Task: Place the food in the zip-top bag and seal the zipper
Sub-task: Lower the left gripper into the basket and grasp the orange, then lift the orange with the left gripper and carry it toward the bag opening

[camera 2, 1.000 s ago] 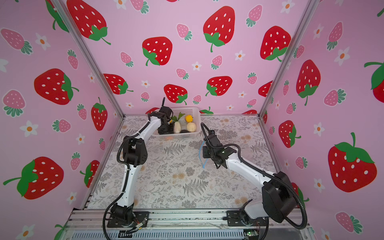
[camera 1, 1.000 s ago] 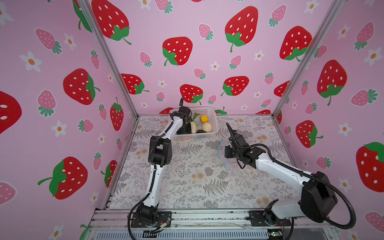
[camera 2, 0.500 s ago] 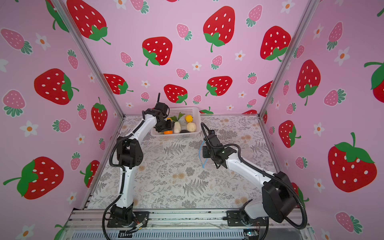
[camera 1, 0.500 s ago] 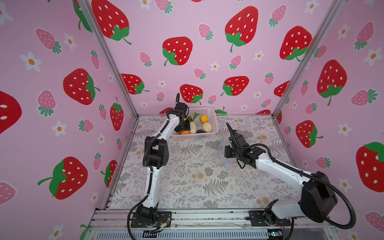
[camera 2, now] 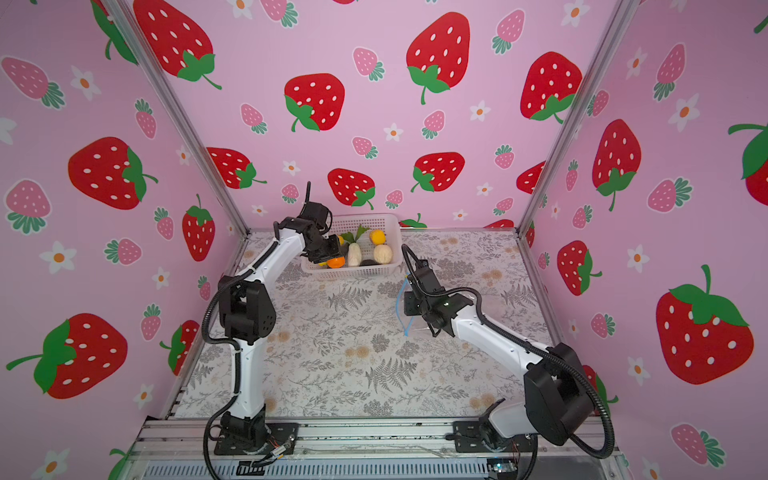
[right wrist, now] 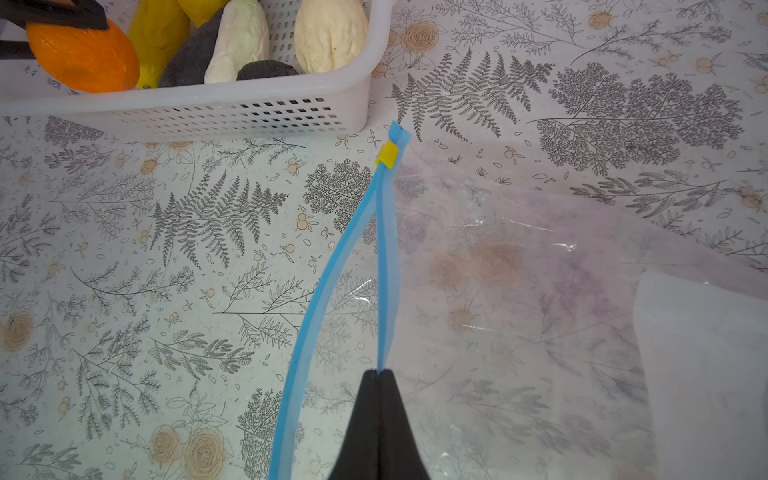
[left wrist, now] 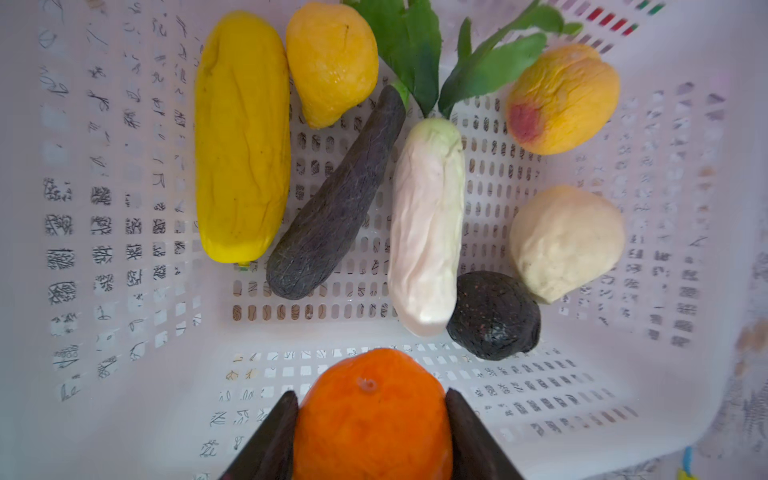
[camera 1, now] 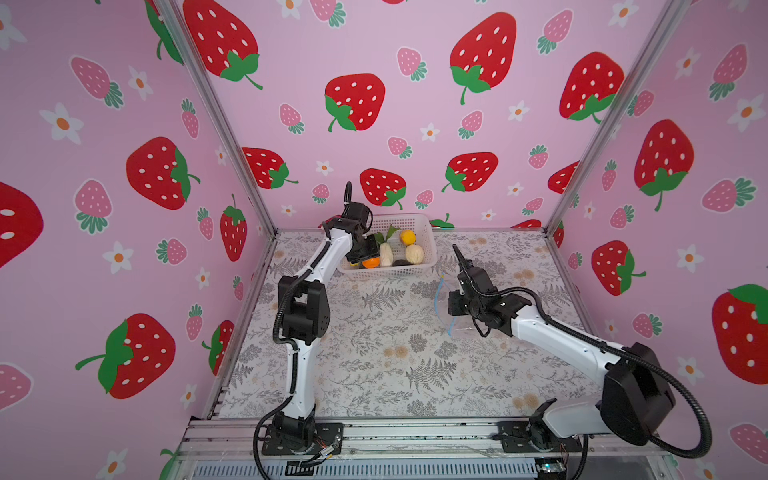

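My left gripper [left wrist: 372,399] is shut on an orange [left wrist: 374,419] and holds it at about rim height over the near left corner of the white mesh basket [camera 1: 390,272]. The rest of the food lies in the basket: a long yellow piece [left wrist: 243,137], a dark eggplant [left wrist: 336,199], a white radish [left wrist: 428,224], a beige ball [left wrist: 567,241], a dark lump [left wrist: 494,316] and two yellow fruits. My right gripper [right wrist: 380,372] is shut on one lip of the zipper [right wrist: 388,270]. The other blue lip [right wrist: 328,291] bows away from it, leaving the zip-top bag [right wrist: 519,270] open. The yellow slider [right wrist: 387,154] sits at the far end.
The basket [camera 2: 353,272] stands against the back wall, left of middle. The bag [camera 1: 465,328] is held up by its lip over the fern-patterned tabletop [camera 1: 374,353], partly under my right arm. Pink strawberry walls close the left, back and right sides.
My left arm has risen, and the orange now shows in its jaws. My right gripper and the bag have not moved.
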You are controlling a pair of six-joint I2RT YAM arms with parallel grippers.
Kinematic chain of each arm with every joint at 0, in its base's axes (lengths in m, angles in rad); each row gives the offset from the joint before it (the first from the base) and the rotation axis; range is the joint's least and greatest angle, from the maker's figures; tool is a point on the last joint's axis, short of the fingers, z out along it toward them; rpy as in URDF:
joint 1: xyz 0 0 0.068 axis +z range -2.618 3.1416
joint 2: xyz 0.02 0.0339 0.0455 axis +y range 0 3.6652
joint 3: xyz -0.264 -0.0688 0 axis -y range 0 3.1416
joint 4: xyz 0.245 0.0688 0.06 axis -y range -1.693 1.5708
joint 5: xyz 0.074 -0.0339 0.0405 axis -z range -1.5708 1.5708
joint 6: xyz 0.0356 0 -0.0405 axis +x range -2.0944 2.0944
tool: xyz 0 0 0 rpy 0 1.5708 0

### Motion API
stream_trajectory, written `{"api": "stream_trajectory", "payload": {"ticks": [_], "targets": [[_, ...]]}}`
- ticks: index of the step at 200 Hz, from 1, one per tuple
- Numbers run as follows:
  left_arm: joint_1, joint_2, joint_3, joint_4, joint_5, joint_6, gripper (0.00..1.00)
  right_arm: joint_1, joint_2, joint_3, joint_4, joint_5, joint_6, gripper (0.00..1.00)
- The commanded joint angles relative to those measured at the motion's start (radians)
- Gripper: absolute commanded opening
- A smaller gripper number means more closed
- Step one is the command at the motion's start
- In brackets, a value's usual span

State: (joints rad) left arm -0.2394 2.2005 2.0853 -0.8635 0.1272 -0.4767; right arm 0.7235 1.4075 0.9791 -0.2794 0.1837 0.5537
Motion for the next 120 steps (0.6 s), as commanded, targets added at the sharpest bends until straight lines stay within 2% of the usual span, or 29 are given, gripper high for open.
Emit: {"api": "stream_trajectory", "payload": {"ticks": [1, 55, 96, 120], "targets": [[0.024, -0.066, -0.039, 0.067, 0.074, -0.059, 0.41, -0.007, -0.010, 0.033, 0.018, -0.013, 0.014, 0.00], [0.024, -0.208, -0.142, 0.159, 0.238, -0.151, 0.40, -0.009, -0.022, 0.038, 0.017, -0.013, 0.026, 0.00], [-0.058, -0.354, -0.430, 0.392, 0.320, -0.316, 0.35, -0.009, -0.030, 0.037, 0.031, -0.033, 0.047, 0.00], [-0.130, -0.354, -0.471, 0.471, 0.383, -0.398, 0.35, -0.009, -0.043, 0.032, 0.042, -0.045, 0.067, 0.00]]}}
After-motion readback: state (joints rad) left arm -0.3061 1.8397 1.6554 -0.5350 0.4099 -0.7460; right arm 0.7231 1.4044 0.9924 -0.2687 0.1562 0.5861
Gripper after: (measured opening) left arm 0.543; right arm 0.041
